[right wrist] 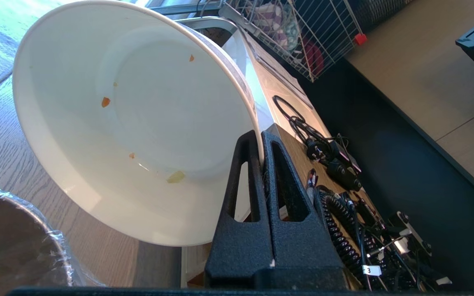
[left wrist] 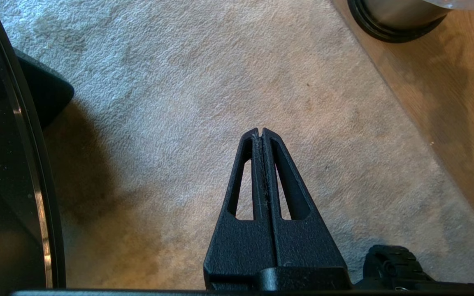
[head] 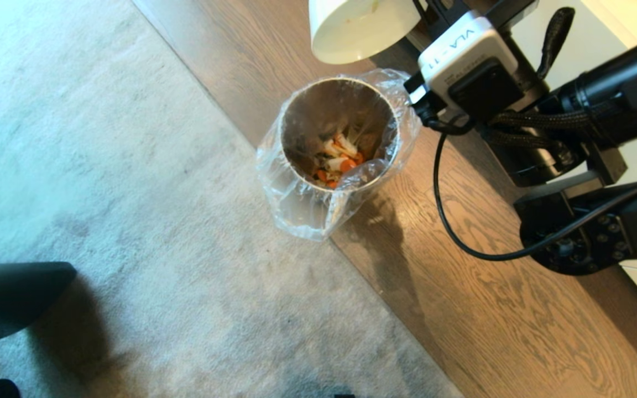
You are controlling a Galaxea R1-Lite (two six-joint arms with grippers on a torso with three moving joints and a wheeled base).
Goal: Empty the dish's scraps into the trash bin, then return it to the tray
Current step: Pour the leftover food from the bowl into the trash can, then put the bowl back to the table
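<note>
Your right gripper (right wrist: 260, 137) pinches the tilted glossy white deep bowl's (right wrist: 130, 119) rim above the lined brushed-metal bin (head: 336, 138) (orange-and-pale scraps (head: 336, 160) inside); left gripper (left wrist: 260, 133) closed, empty.

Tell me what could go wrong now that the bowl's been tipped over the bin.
The right gripper pinches only the thin rim of the dish, so it could slip or swing on the way back. A few stuck bits could drop on the wood floor, not with the scraps in the trash bin.
</note>
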